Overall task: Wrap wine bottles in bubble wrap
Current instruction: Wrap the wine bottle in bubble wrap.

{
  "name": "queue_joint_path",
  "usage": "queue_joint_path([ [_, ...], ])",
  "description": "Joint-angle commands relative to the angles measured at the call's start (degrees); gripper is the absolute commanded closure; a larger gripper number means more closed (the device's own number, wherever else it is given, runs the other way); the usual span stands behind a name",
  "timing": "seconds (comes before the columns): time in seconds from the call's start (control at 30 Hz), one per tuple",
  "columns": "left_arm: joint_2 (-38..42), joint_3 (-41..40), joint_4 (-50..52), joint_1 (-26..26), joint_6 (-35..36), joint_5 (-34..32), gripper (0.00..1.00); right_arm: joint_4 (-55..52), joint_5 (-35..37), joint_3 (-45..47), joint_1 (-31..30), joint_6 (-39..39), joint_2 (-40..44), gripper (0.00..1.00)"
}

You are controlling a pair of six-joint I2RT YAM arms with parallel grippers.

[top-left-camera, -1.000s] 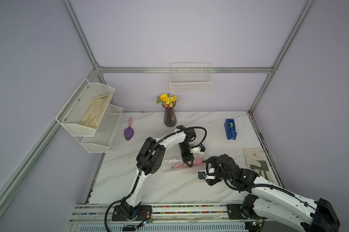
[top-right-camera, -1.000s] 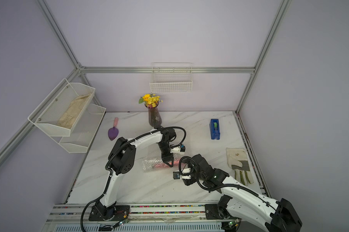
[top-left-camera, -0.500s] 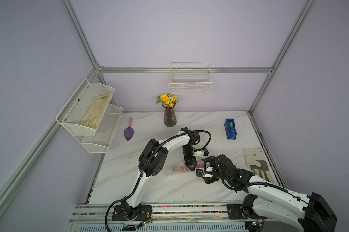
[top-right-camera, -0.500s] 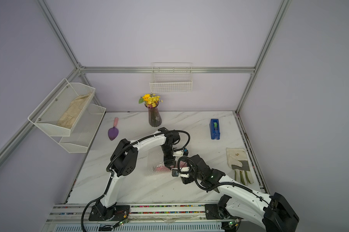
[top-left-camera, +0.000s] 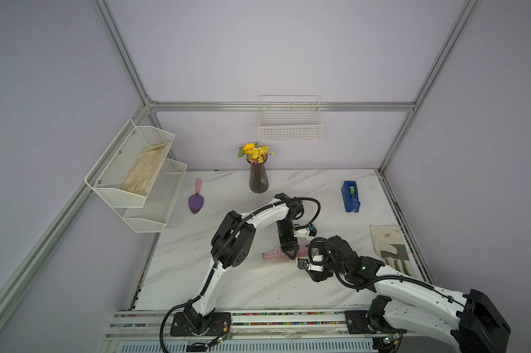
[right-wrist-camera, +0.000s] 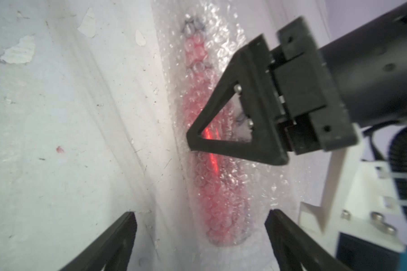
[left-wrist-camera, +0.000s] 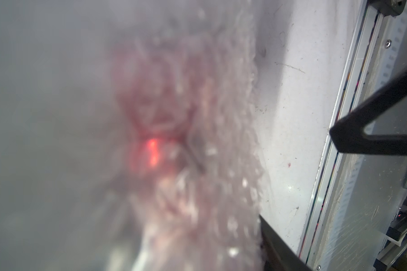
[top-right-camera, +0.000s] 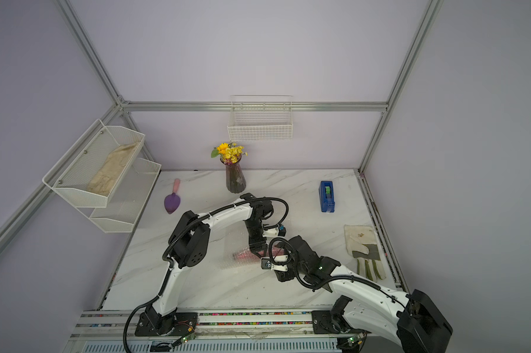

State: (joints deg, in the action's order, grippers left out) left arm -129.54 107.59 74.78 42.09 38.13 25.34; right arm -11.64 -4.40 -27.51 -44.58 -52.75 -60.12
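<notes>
1. While the wine bottle [right-wrist-camera: 219, 206] lies on its side on the marble table [top-left-camera: 227, 284], bubble wrap [right-wrist-camera: 251, 187] covers it from the dark cap to the base, and pink liquid shows through the film
2. In both top views the bundle sits near the middle of the table, between the two arms, well apart from the vase of yellow flowers [top-left-camera: 258, 177] and the blue tape dispenser [top-left-camera: 350, 197]
3. The left gripper [top-left-camera: 289, 252] stands over the bottle's body; its fingers [left-wrist-camera: 373, 131] are spread with the wrapped bottle between them, not closed on it, though one tip rests on or just above the film
4. The right gripper [right-wrist-camera: 200, 218] faces the base end with its fingers [right-wrist-camera: 118, 237] wide apart and empty
5. Handling, as a judgement: the bottle is rigid glass, fairly heavy for its size with liquid inside, breakable, and round enough to roll away under a sideways push
6. The film looks light, limp and glossy; it will likely slide on the glass and spring open once released
7. Best hold: across the broad body through the wrap, with moderate squeeze, rather than at the slim neck
8. To tighten the wrap, a pinch on the loose film edge beside the bottle should serve, while the other gripper steadies the body
</notes>
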Motion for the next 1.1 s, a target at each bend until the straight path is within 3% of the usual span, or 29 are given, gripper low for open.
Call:
queue_joint_path([
  [0.0, 3.0, 2.8, 0.8, -0.3, 0.3, 0.8, 0.32, 2.5, -2.2, -1.0, 0.1, -0.1, -3.0, 0.1],
  [0.13, 2.6, 1.9, 0.6, -0.4, -0.3, 0.2, 0.34, 6.0, -2.8, -0.9, 2.1, 1.4, -4.9, 0.17],
  [0.23, 2.8, 0.4, -0.4, -0.5, -0.5, 0.5, 0.36, 7.8, -5.5, -0.3, 5.8, 3.9, -2.0, 0.16],
  [0.4, 4.2, -0.5, -2.3, -0.6, -0.9, 1.3, 0.38, 7.4, -13.0, -1.8, 15.1, 18.3, 7.1, 0.11],
  [0.53, 4.7, -0.4, -3.2, -0.5, -0.8, 1.5, 0.38, 5.2, -15.0, -1.8, 19.8, 24.9, 11.6, 0.08],
  [0.7, 5.8, -1.5, -4.6, -0.6, -0.5, 0.5, 0.38, -2.2, -25.1, -5.1, 29.0, 21.8, 7.2, 0.09],
  [0.8, 7.2, -3.4, -6.6, -0.6, 0.0, -0.2, 0.38, -2.7, -26.4, -6.8, 30.7, 20.1, 3.3, 0.11],
  [0.9, 8.8, -5.5, -8.6, -0.9, 0.0, -0.6, 0.38, -2.3, -30.4, -8.9, 33.8, 19.8, 1.7, 0.29],
  [1.0, 9.4, -6.8, -9.9, -1.1, 0.6, -0.3, 0.39, -2.6, -34.5, -10.2, 36.2, 20.0, 2.4, 0.4],
  [1.07, 8.9, -6.8, -10.2, -1.3, 1.0, -0.2, 0.41, -6.5, -34.0, -10.0, 36.1, 15.1, 4.7, 0.31],
])
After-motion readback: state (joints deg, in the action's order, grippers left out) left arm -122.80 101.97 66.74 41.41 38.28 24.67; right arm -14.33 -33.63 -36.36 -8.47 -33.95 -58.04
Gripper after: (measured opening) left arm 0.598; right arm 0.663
